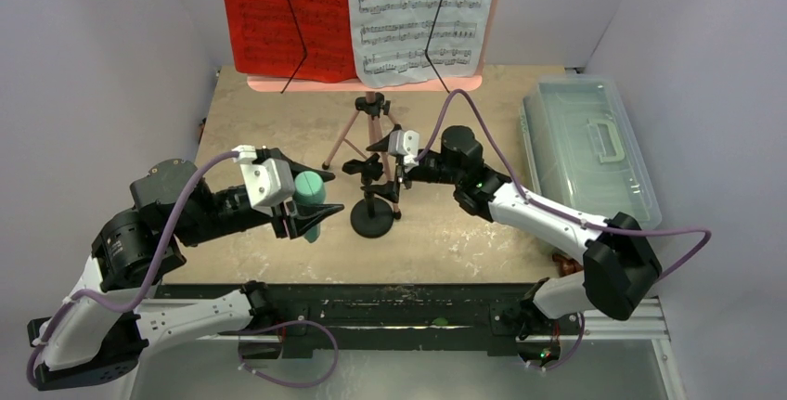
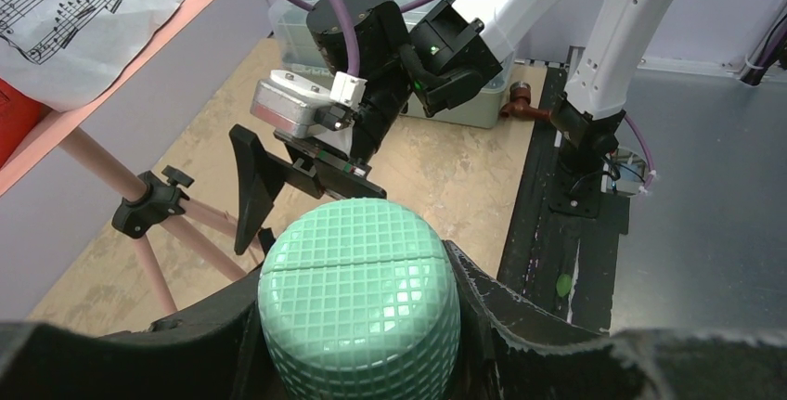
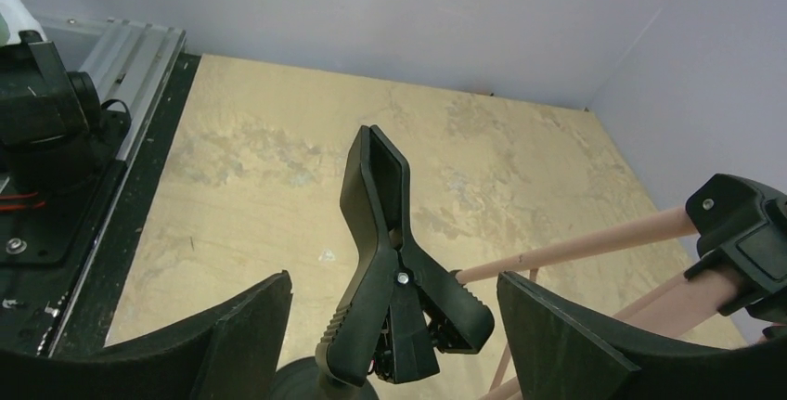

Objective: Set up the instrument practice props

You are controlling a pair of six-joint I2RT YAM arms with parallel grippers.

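The pink music stand (image 1: pixel 371 126) stands at the back and carries a red page (image 1: pixel 283 10) and a white page (image 1: pixel 422 10). My left gripper (image 1: pixel 316 198) is shut on the teal recorder-like tube (image 1: pixel 311 203), holding it just left of the small black round-base stand (image 1: pixel 372 221). In the left wrist view the tube's gridded end (image 2: pixel 360 298) fills the space between my fingers (image 2: pixel 501 316). My right gripper (image 1: pixel 371 161) is open. In the right wrist view it (image 3: pixel 392 279) straddles the stand's black spring clamp (image 3: pixel 385 233) without touching it.
A clear plastic lidded box (image 1: pixel 589 149) lies at the right side of the table. The tripod's pink legs (image 3: pixel 594 242) spread just behind the black stand. Grey walls close in the table on the left, right and back.
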